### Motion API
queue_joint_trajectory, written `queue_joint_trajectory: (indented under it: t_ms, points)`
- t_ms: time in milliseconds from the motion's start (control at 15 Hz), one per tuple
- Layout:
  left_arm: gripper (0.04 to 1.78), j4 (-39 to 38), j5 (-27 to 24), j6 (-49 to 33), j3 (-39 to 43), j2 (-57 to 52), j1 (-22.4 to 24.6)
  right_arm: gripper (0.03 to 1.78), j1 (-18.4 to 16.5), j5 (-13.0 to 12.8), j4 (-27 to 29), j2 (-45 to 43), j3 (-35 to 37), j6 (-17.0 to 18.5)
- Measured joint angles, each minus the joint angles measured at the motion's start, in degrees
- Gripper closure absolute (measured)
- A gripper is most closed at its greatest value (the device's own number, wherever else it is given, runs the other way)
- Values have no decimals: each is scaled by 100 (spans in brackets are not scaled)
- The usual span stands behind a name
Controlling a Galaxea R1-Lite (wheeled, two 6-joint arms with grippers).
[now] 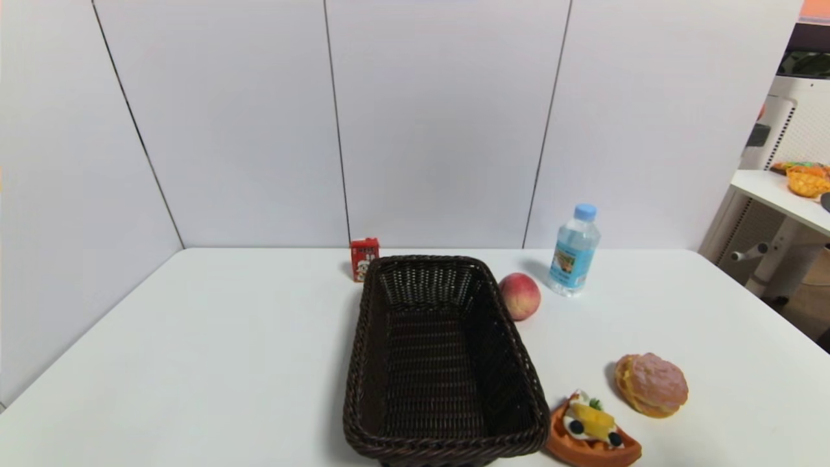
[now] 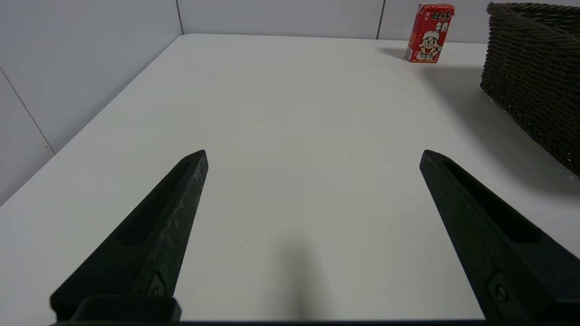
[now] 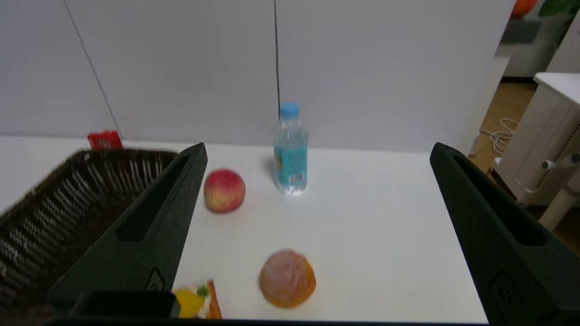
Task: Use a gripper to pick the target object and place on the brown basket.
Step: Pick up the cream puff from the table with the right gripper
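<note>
The target object, a round bun [image 1: 652, 384] with a pinkish crackled top and golden base, lies on the white table to the right of the brown basket [image 1: 363, 363]. It also shows in the right wrist view [image 3: 287, 278], below and between the jaws. The dark woven basket is empty in the table's middle; its wall shows in both wrist views [image 2: 534, 77] [image 3: 50, 213]. My right gripper [image 3: 317, 149] is open and empty, raised off the table, short of the bun. My left gripper [image 2: 313, 154] is open and empty over bare table left of the basket. Neither gripper shows in the head view.
A peach [image 1: 519, 296] sits by the basket's far right side. A water bottle [image 1: 574, 250] stands behind it. An orange waffle wedge [image 1: 593, 433] with fruit lies near the basket's front right corner. A red carton [image 1: 364, 259] stands behind the basket. Another table [image 1: 784, 194] stands off right.
</note>
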Motion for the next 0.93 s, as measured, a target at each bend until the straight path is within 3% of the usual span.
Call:
queue_joint_trajectory:
  t_ms: [267,467,933]
  points:
    - [13,0,0,2,0,0,2,11,193,-20,35,2003,-1736,-82]
    - [13,0,0,0,0,0,2,11,340,-18,328,3163,-2315,-410]
    - [13,0,2,0,0,0,2,11,273,-16,3599,4568,-3217,-589]
